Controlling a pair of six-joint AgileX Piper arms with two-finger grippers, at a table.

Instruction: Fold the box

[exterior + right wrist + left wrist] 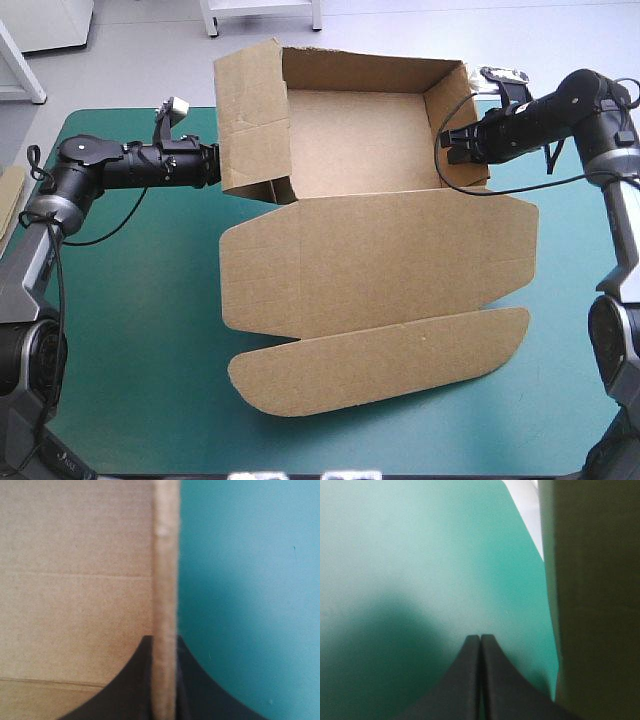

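Teal-green cover [130,330] of the table carries the brown box [360,150], which stands on the far half as an open tray with its back and side walls raised. The lid [380,260] and its rounded tuck flap [380,365] lie flat toward the near edge. The left wall [252,120] rises taller than the rest, and its upper panel apparently is not yet folded over and tucked. The right wall [455,105] is pinched at its edge by the right gripper [164,640]. Its black fingers are all but closed with the board between them, a hold that seems meant to steady this wall. The left gripper [480,637], fingers pressed together into one point and gripping nothing, sits just outside the left wall, seemingly placed to push it inward. A strip of spare board [8,200] shows at the table's left edge.
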